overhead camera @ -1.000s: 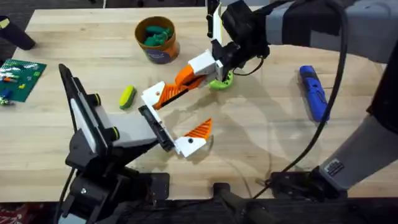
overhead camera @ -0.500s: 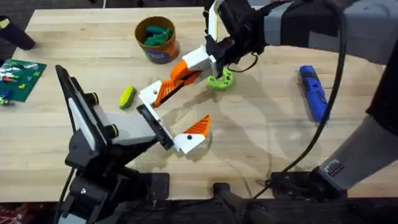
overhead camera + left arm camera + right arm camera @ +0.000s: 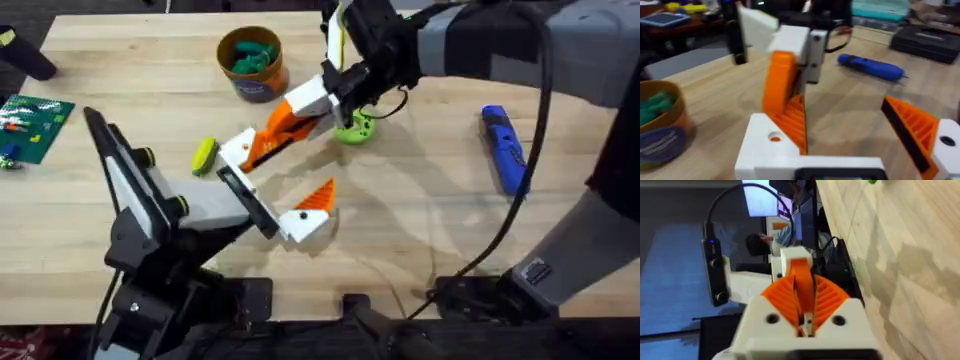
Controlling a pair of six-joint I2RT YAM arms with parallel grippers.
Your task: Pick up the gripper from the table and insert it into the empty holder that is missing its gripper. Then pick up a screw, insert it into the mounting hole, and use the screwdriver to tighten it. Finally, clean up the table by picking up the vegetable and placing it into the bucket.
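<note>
The gripper (image 3: 262, 151), a small orange ribbed wedge, is pinched in my right gripper (image 3: 283, 125), which reaches in from the right. The wedge's lower end rests against the white holder (image 3: 236, 150) on the black bar of the left arm. In the left wrist view the wedge (image 3: 796, 120) stands against the holder (image 3: 767, 150) beside its small hole. My left gripper (image 3: 285, 182) stands open, its other bracket carrying an orange ribbed finger (image 3: 320, 198). The blue screwdriver (image 3: 503, 148) lies at the right. The yellow-green vegetable (image 3: 204, 154) lies left of the holder. The bucket (image 3: 262, 84) stands at the back.
A lime-green round disc (image 3: 353, 127) lies just under the right wrist. Dark green pieces (image 3: 250, 55) fill the bucket. A green board (image 3: 30, 125) sits at the left edge. Bare wood shows between the holder and the screwdriver.
My right gripper has carried the orange wedge a little left and toward the back. The left arm with its holder has shifted slightly left along with it.
</note>
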